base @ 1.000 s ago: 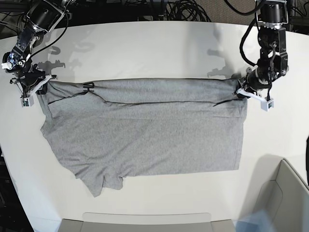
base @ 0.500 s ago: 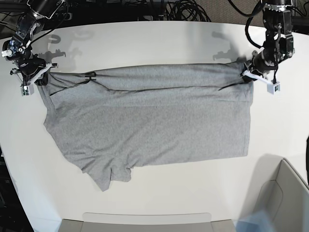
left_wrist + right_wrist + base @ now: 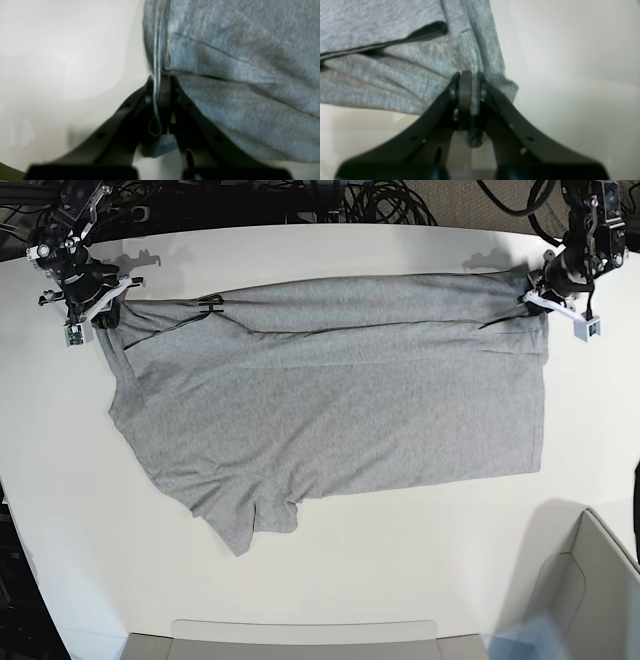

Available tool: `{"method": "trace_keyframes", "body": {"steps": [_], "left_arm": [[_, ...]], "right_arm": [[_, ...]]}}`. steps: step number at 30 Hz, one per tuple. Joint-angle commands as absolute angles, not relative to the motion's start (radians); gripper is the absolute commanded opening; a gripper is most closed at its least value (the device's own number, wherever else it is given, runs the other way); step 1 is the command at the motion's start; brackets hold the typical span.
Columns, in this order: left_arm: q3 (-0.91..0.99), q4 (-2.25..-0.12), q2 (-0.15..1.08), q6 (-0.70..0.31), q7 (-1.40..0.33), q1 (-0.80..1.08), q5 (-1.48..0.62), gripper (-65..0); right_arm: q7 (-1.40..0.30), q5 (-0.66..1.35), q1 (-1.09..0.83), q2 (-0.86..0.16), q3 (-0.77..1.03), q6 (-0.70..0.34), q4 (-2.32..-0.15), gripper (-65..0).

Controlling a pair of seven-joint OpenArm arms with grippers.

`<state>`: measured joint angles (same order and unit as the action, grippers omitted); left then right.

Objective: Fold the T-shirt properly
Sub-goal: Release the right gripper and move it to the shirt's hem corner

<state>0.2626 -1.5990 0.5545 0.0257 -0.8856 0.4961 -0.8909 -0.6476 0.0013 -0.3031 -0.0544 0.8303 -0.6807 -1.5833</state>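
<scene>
Currently: T-shirt point(image 3: 330, 410) spread flat on white desk point(image 3: 330, 580), plain grey side up, far edge doubled over into a band. Left gripper point(image 3: 545, 292) at far corner on base view's right, fingers point(image 3: 175, 100) clamped together on hem. Right gripper point(image 3: 100, 315) at opposite far corner, fingers point(image 3: 483, 92) pinched shut on bunched cloth. Small black mark near fold at collar end. One sleeve trailing toward near edge.
</scene>
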Motion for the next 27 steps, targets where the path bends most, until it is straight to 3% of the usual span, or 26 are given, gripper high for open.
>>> {"method": "trace_keyframes", "body": {"steps": [1, 8, 11, 13, 15, 19, 27], "left_arm": [[0.272, -1.593, 0.581, 0.056, -0.900, 0.506, -0.851, -65.0], [0.274, -1.592, 0.590, 0.056, -0.912, 0.501, -0.851, -64.9], [0.274, -1.598, 0.590, 0.056, -0.911, 0.501, -0.851, -50.6], [0.274, -1.607, 0.590, 0.056, -0.911, 0.501, -0.851, -41.5], [0.274, -1.635, 0.590, 0.056, -0.906, 0.501, -0.851, -37.2], [0.275, -1.719, 0.590, 0.056, -0.914, 0.504, -0.851, -38.4], [0.278, -1.741, 0.590, 0.059, -0.914, 0.507, -0.852, -38.7]], "right_arm": [[-0.777, -0.077, -0.334, -0.047, 0.828, -0.698, -1.567, -65.0], [-0.777, -0.077, -0.335, -0.045, 0.828, -0.698, -1.572, -65.0], [-0.777, -0.077, -0.332, -0.047, 0.828, -0.698, -1.573, -61.0], [-0.777, -0.077, -0.334, -0.050, 0.828, -0.698, -1.584, -53.9], [-0.777, -0.077, -0.335, -0.050, 0.828, -0.698, -1.609, -47.2], [-0.777, -0.071, -0.329, -0.048, 0.831, -0.698, -1.676, -39.5], [-0.782, -0.070, -0.326, -0.045, 0.835, -0.698, -1.828, -39.5]]}}
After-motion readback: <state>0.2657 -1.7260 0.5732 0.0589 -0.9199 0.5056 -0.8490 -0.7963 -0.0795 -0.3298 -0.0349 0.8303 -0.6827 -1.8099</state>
